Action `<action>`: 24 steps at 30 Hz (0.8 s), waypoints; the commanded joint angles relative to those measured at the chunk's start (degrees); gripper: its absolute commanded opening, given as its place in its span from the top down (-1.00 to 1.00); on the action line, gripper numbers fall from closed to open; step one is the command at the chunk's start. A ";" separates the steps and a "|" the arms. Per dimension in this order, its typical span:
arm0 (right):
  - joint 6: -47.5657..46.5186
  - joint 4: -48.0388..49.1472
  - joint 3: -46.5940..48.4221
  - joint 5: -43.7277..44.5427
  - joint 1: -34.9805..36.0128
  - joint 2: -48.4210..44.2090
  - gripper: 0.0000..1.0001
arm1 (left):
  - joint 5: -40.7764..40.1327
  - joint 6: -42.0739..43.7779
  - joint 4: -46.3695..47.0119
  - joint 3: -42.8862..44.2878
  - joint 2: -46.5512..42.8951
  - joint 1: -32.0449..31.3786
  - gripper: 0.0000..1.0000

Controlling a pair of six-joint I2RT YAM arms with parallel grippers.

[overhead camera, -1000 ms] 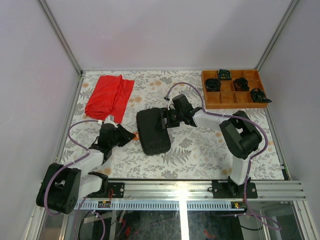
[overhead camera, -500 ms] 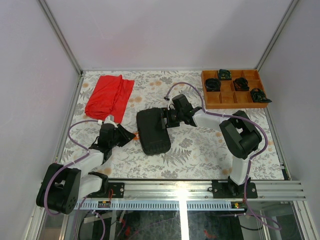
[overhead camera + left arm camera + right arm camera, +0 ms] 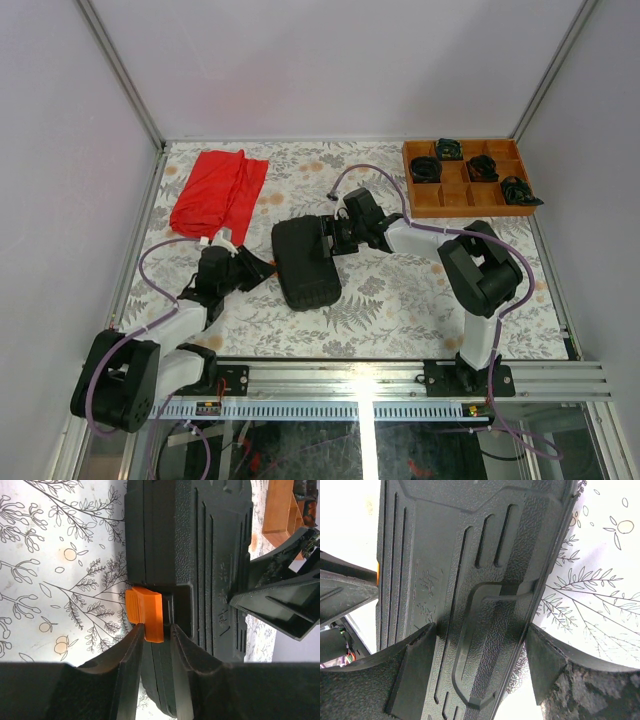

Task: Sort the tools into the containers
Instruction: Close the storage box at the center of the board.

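Case (image 3: 305, 262) lies shut, flat on the table (image 3: 400, 300) at the centre of the overhead view, long axis running up and down the frame; its orange latch (image 3: 145, 607) sits on the left edge. The left gripper (image 3: 156, 627) comes in from lower left, jaws drawn close together but still open around the end of the latch; the right gripper (image 3: 480, 640) reaches in from the right, jaws spread wide and clamped across the upper end of the case, bracing it. No tools show in any view. A red cloth (image 3: 218, 192) lies at upper left; a wooden tray (image 3: 463, 197) with black bundles (image 3: 425, 168) stands at upper right, well apart from the case. The step in hand looks like unlatching, so the lid can be lifted; next the left gripper likely has to swing the latch outward, away from the lid, while the right keeps the case from sliding; a slip off the small tab seems the main risk.
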 commanded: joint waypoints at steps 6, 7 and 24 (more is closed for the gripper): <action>-4.97 -8.02 -1.36 2.81 2.37 4.34 0.21 | 0.74 0.51 3.04 0.86 4.27 -0.19 0.50; -4.94 -8.14 -1.29 2.79 2.36 4.44 0.21 | 0.27 0.69 2.73 0.95 4.79 -0.24 0.51; -5.31 -8.23 -1.37 3.52 2.47 4.45 0.22 | -2.86 1.65 -1.72 2.61 3.96 -0.23 0.79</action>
